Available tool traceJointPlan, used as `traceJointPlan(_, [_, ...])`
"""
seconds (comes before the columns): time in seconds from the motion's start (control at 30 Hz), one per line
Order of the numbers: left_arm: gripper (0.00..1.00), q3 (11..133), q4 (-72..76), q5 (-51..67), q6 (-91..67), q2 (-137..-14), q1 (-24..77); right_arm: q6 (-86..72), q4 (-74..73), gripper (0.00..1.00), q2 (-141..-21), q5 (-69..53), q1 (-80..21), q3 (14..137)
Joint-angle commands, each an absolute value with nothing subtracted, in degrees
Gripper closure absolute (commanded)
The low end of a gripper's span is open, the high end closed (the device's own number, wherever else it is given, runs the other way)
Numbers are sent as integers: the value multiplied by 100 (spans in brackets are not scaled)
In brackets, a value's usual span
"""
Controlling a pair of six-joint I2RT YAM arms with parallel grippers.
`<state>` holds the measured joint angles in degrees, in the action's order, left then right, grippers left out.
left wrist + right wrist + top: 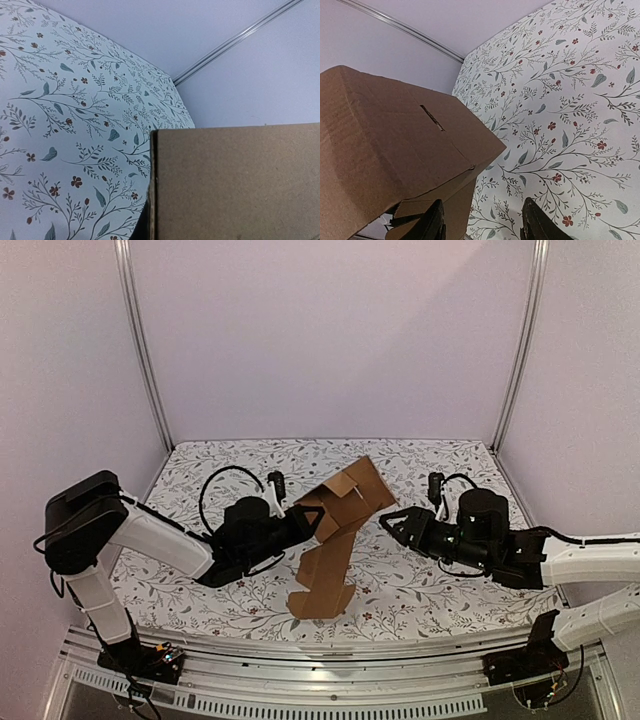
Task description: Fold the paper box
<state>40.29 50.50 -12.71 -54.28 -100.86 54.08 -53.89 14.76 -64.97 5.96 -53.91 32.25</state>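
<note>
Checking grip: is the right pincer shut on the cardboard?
No, the right pincer stands open, only floral tablecloth between its fingers, the paper box beside it.

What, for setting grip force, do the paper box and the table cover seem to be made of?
The paper box: brown cardboard, matte, going by its fibrous speckled face, soft creases and cut slot. The table cover: a floral-printed sheet, smooth and low-sheen; cloth or vinyl, I cannot tell.

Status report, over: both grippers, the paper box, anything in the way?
Left gripper clamped on paper box, mid-height. Right gripper open, close beside its top. Paper box partly folded, standing, bottom end on table. Nothing seen in the way.
</note>
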Motion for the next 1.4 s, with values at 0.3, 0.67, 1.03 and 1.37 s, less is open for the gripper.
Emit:
traceJointPlan(0.3, [100, 3867, 5646, -1019, -5548, -10168, 5326, -5596, 2273, 49, -7153, 553, -5569, 3810])
traceJointPlan(0.67, [100, 3893, 5915, -830, -5353, -10248, 5351, -5720, 2633, 53, -7654, 522, -5664, 3993])
traceJointPlan(1.03, [100, 3902, 6000, -812, -5050, -10283, 5379, -5739, 2678, 78, -7723, 514, -5693, 3932])
traceJointPlan(1.37, [100, 3828, 6042, -1091, -4809, -10316, 5321, -5568, 2350, 57, -7413, 436, -5695, 3762])
